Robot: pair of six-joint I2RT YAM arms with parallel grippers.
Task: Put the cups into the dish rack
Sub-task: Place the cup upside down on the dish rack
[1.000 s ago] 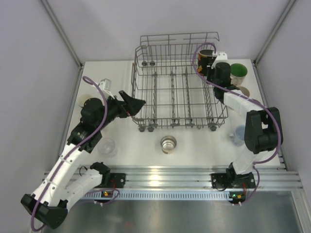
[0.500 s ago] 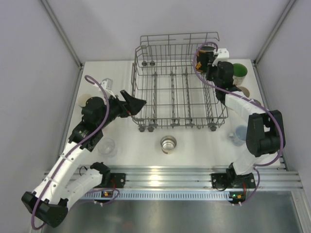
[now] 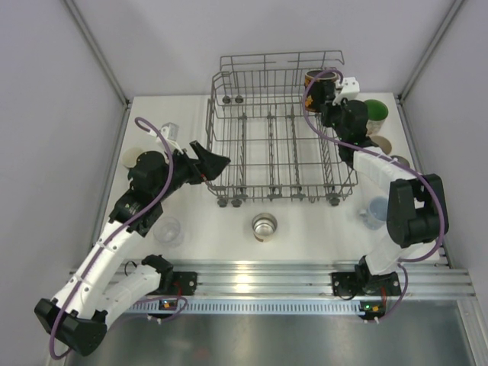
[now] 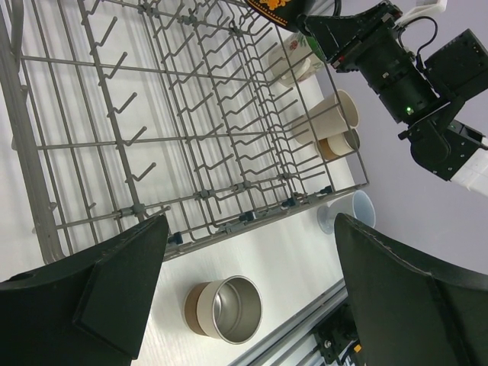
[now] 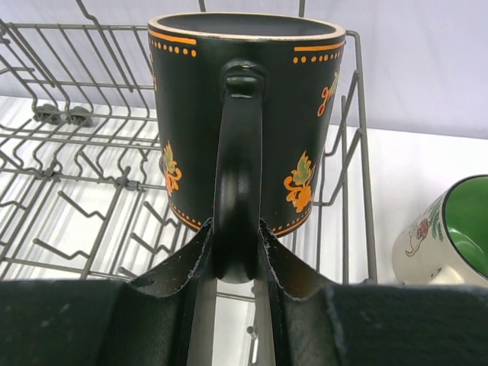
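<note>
One black mug (image 5: 244, 107), orange-flowered and upright, clamped by its loop handle (image 5: 238, 191) between the right fingers (image 5: 183, 267), handle toward the wrist, body standing clear beyond them. Held aloft over the far right corner of the dish rack (image 3: 274, 197), not yet down among the tines. By the look of it glazed ceramic: stiff, fairly heavy for its size, slick, apt to chip against wire if dropped. Handle probably the surest hold, though so narrow a grip liable to let the body swing or twist on the way down; a pinch across rim and wall the likely alternative for the handleless cups. Opposite, left fingers (image 4: 114, 290) spread wide and empty, hovering off the rack's near left corner. Waiting on the counter (image 3: 320, 229): steel cup (image 3: 264, 226) just in front of the rack, clear cup (image 3: 168, 230) at near left, green-lined mug (image 3: 374, 113) just right of the rack beside the loaded arm, pale blue cup (image 3: 372, 212) at near right.
</note>
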